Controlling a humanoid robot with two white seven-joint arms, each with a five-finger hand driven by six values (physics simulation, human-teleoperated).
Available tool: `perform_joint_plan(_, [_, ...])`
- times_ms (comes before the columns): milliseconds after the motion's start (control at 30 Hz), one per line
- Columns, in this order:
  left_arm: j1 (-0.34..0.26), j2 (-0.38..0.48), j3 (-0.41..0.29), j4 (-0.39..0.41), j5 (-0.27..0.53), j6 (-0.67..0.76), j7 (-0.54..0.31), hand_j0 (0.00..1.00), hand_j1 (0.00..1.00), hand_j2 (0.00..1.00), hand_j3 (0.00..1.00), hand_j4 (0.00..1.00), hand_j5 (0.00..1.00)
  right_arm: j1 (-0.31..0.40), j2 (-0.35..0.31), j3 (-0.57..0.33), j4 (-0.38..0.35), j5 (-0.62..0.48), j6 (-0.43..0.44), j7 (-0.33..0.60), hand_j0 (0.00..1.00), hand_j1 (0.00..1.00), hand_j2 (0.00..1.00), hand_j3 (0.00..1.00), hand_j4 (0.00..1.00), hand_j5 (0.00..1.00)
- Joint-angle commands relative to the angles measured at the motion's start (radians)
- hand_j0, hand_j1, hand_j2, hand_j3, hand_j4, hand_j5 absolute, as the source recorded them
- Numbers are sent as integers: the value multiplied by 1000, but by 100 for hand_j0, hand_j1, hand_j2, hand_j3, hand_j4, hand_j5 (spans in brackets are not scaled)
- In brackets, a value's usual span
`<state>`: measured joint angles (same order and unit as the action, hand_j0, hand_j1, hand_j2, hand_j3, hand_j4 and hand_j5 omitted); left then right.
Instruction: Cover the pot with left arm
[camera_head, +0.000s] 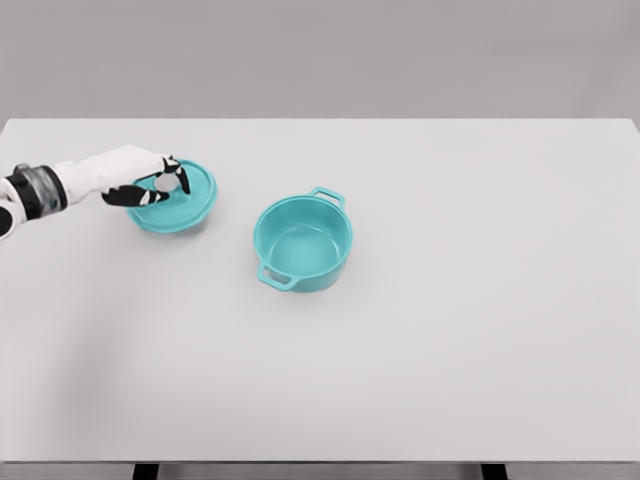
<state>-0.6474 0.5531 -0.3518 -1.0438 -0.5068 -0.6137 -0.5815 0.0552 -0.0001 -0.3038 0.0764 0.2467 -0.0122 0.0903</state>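
Note:
A teal pot (303, 243) with two side handles stands uncovered near the middle of the white table (450, 340). Its teal lid (185, 205) is to the left of it, apart from the pot, and looks slightly raised or tilted, with a faint shadow under it. My left hand (160, 184) comes in from the left edge and sits over the lid's centre. Its fingers are curled around the lid's white knob, which is mostly hidden by them. The right arm does not show.
The table's far edge runs behind the lid and pot. Its front edge lies near the bottom of the picture. A plain grey wall is behind it.

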Motion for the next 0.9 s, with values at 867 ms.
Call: perform_joint_plan(867, [0,114,-144,-292,119,3,28,51,51,51,51,51,51,0,0,0,-1,0,0,0,100,100,100,100,100,100])
